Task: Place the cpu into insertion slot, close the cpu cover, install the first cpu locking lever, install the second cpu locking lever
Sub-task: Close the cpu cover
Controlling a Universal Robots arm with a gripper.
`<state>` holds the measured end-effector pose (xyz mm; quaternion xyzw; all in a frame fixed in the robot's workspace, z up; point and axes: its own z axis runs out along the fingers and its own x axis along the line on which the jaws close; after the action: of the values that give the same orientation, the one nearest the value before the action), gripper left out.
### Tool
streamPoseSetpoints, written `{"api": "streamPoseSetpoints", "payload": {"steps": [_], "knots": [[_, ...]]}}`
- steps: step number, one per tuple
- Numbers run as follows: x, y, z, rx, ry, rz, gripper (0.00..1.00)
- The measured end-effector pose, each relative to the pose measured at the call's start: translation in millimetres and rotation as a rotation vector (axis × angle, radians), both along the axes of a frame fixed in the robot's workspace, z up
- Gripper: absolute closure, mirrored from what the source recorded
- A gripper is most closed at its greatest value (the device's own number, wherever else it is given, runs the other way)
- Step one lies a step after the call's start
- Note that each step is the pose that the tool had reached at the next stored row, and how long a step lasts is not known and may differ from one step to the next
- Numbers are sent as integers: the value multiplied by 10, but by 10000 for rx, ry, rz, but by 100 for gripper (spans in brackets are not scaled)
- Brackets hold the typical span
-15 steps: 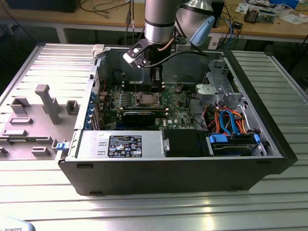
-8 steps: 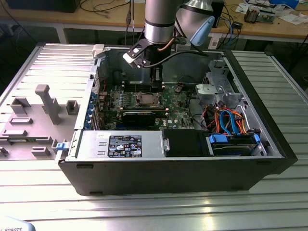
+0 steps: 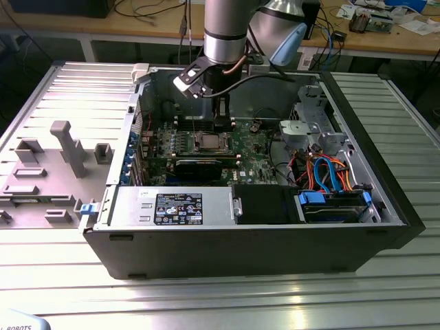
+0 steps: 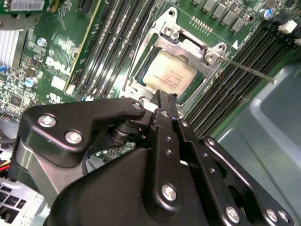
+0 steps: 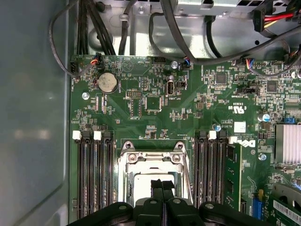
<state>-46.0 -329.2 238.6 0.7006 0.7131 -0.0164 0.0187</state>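
One ribbed silver metal table (image 3: pixel 227 302) carries an open black computer case (image 3: pixel 240 254) lying on its side, seen from the exterior view with its blue and orange cables bunched toward the exterior view's right. A grey and silver robot arm (image 3: pixel 225 27) comes straight down into the case over the large green circuit board (image 5: pixel 155 94). Long black memory slots (image 5: pixel 94 174) run along both sides of the insertion slot (image 5: pixel 124 183), a square socket with a silvery metal surround near the middle of the board. The cpu cover (image 4: pixel 188 47), a thin silvery frame plate with a wide window, lies flat over the socket. The cpu (image 4: pixel 169 75), a small square chip with a pale metal top, sits inside the slot and shows through that window. A thin steel locking lever (image 4: pixel 249 71) sticks out from one corner of the socket, across the neighbouring memory slots. The black gripper (image 5: pixel 162 182) hangs just above one edge of the chip, its two narrow fingers pressed together with nothing between them.
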Motion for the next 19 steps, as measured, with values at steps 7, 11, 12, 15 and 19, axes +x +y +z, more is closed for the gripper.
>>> {"api": "streamPoseSetpoints", "payload": {"steps": [7, 11, 12, 15, 19], "knots": [[-180, 0, -88, 3, 0, 97, 89], [-302, -1, -134, 9, 1, 122, 89], [-320, -1, -149, 9, 1, 128, 89], [-362, -1, -227, 12, 0, 142, 89], [-368, -2, -329, 17, 2, 152, 89]]}}
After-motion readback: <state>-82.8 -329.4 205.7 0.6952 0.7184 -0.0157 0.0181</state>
